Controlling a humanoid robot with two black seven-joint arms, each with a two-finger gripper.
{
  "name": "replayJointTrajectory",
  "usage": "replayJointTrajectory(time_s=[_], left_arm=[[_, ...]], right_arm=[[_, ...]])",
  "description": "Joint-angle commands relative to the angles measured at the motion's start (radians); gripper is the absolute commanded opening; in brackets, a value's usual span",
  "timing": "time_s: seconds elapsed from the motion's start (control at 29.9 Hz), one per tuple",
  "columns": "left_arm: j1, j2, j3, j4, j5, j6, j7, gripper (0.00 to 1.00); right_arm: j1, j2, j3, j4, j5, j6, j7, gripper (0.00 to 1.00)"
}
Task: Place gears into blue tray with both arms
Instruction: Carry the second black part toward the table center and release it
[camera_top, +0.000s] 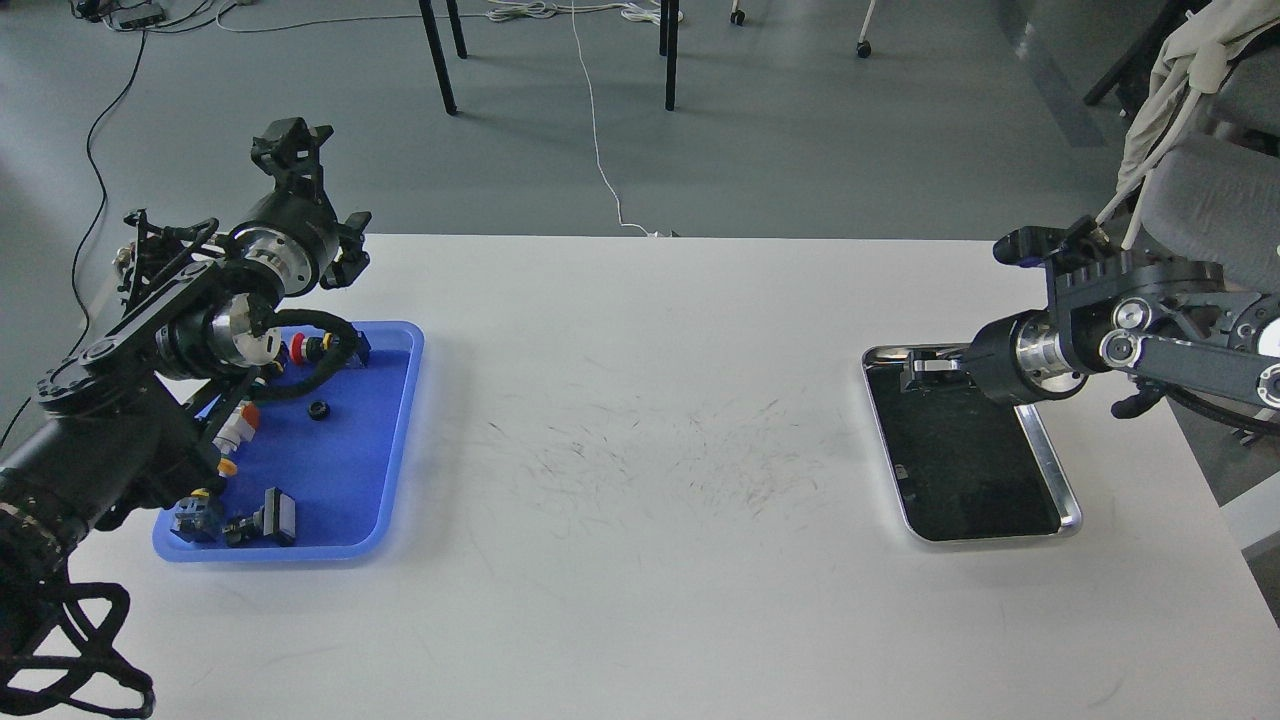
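Head view: white surface carries the blue tray at the left and a steel tray with a dark, mirror-like bottom at the right; the two trays lie well apart, with faint dark scuff marks on the bare surface between them.

Left arm enters from the lower left and crosses above the far-left part of the blue tray; left tool is raised past the far edge of the surface, seen against the grey floor; its fingers are dark and stand wide apart; nothing can be made out between them.

One gear, a small black ring with a centre hole, lies flat on the blue tray floor, roughly mid-tray, clear of the rim; a second gear cannot be made out. Other items share the blue tray: a red push-button switch near the far rim, an orange-and-white switch at the left beside the arm, and black boxy parts near the front rim.

Right arm enters from the right edge; right tool points left, low over the far-left corner of the steel tray; it is small and dark against the tray bottom, so its opening cannot be told, nor whether it grips anything.
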Motion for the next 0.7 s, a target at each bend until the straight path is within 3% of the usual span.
replayJointTrajectory(time_s=[0.0,0.1,0.33,0.5,0.67], left_arm=[[-0.002,-0.001,0.001,0.0,0.0,0.006,0.0,0.98],[-0.002,-0.001,0.001,0.0,0.0,0.004,0.0,0.98],[-0.004,0.001,0.001,0.0,0.0,0.004,-0.001,0.98],[-0.008,0.007,0.0,-0.002,0.0,0.004,0.0,0.98],[-0.011,0.009,0.0,0.0,0.0,0.004,0.0,0.98]], right_arm=[[0.072,0.103,0.002,-0.006,0.104,-0.013,0.0,0.06],[0.086,0.238,0.008,-0.045,0.17,-0.037,0.003,0.06],[-0.009,0.601,0.033,-0.293,0.199,-0.169,0.023,0.07],[-0.13,0.601,0.059,-0.416,0.198,-0.223,0.025,0.07],[-0.166,0.601,0.08,-0.344,0.199,-0.252,0.034,0.07]])
